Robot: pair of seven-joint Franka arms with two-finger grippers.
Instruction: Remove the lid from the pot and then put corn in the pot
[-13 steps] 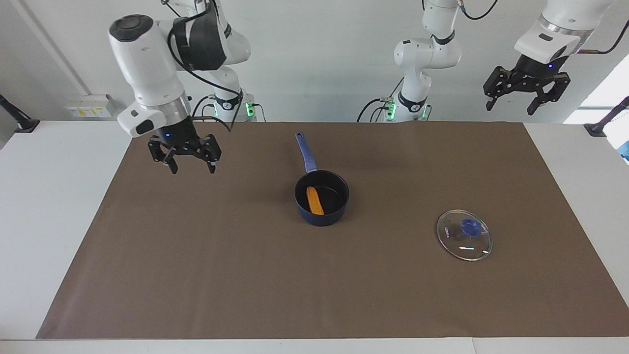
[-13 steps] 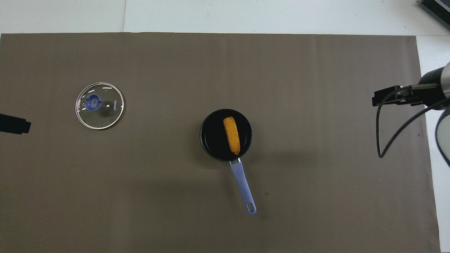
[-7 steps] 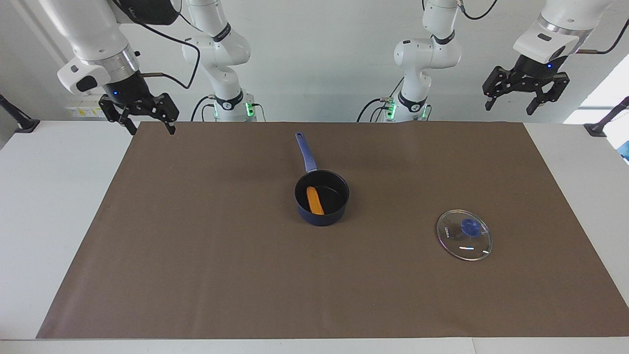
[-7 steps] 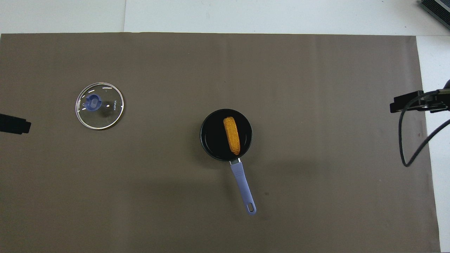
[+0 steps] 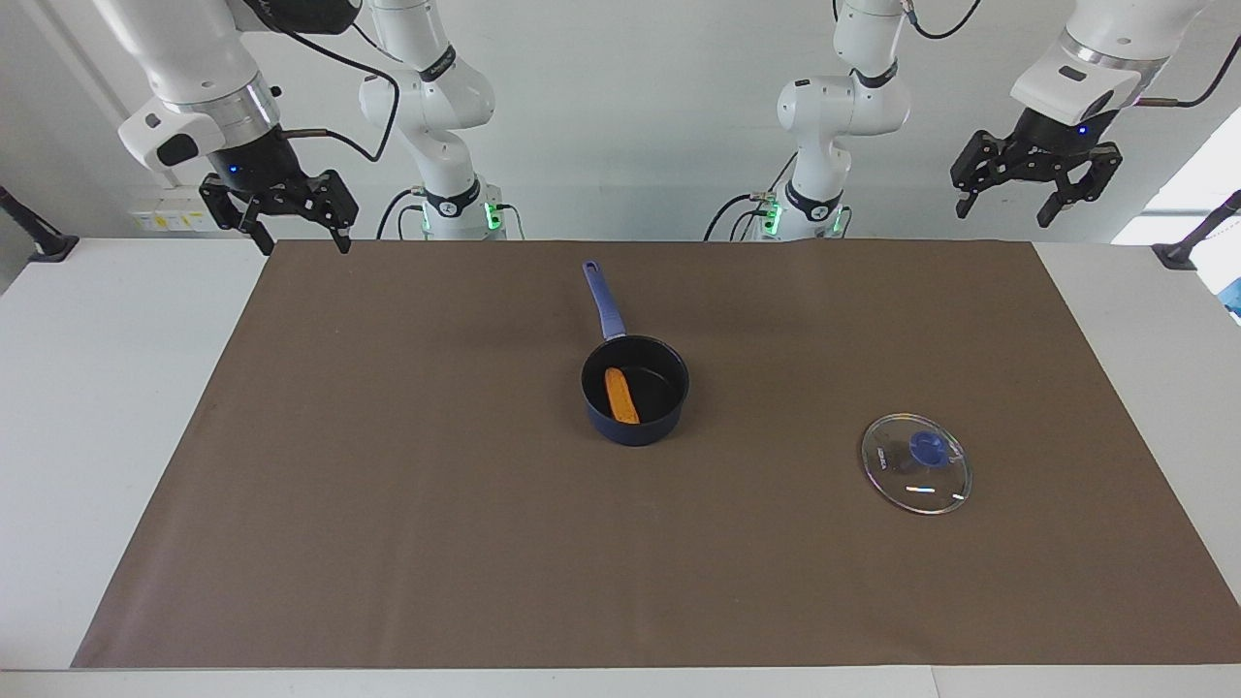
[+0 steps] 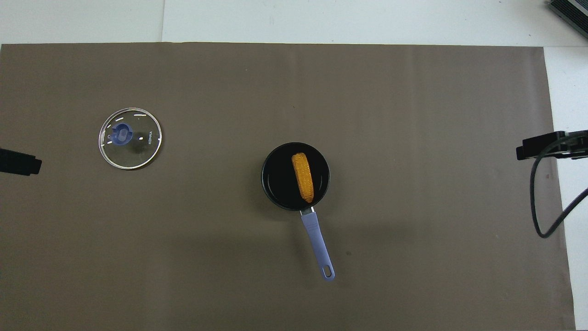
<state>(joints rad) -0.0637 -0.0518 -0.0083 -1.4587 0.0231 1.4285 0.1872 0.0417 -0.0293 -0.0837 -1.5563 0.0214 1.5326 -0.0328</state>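
Observation:
The navy pot (image 5: 636,428) stands uncovered in the middle of the brown mat, its handle (image 5: 603,300) pointing toward the robots. The yellow-orange corn (image 5: 620,395) lies inside it, also in the overhead view (image 6: 302,177), on the pot's black bottom (image 6: 278,177). The glass lid (image 5: 915,462) with its blue knob lies flat on the mat toward the left arm's end, seen from overhead too (image 6: 130,138). My right gripper (image 5: 302,242) is open and empty, raised over the middle of the mat's side edge at the right arm's end. My left gripper (image 5: 1003,211) is open and empty, raised high at the left arm's end.
The brown mat (image 5: 388,504) covers most of the white table (image 5: 107,436). In the overhead view only a tip of the left gripper (image 6: 18,162) and of the right gripper (image 6: 542,148) with its hanging cable show at the edges.
My right gripper has risen and drawn back from over the mat to the middle of its side edge at the right arm's end. The left gripper, pot, corn and lid have stayed put.

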